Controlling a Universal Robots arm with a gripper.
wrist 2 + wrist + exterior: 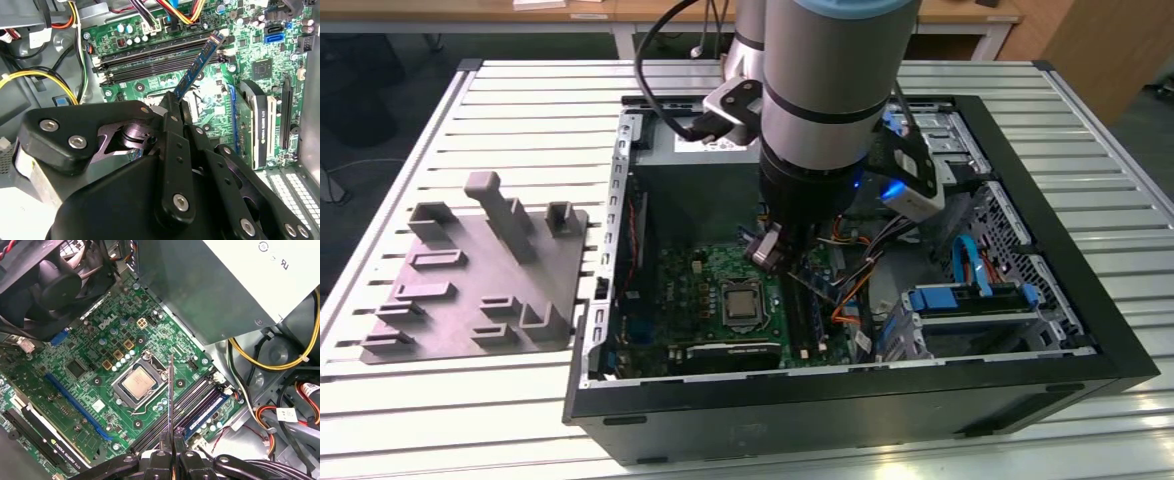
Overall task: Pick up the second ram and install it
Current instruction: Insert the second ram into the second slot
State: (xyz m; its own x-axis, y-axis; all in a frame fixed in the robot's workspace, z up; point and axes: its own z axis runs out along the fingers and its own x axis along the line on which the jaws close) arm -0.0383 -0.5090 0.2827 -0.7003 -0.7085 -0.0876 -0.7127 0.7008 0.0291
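Observation:
My gripper (771, 255) is inside the open PC case (854, 405), over the motherboard (720, 300). It is shut on the second ram (197, 62), a thin dark stick gripped at one end. The stick juts out from the fingertips (172, 102) toward the memory slots (155, 60). In the first wrist view the second ram (171, 395) shows edge-on as a thin line, hanging above the memory slots (192, 400) and apart from them. My gripper (171, 454) pinches its near end. One slot holds what looks like another stick with blue labels (212, 411).
The processor socket (137, 382) lies beside the slots. A fan (55, 280), the grey power supply (220, 285) and loose cables (265, 360) crowd the board. Blue drive cages (974, 295) fill the case's right side in the exterior view. A grey fixture (480, 270) lies on the table.

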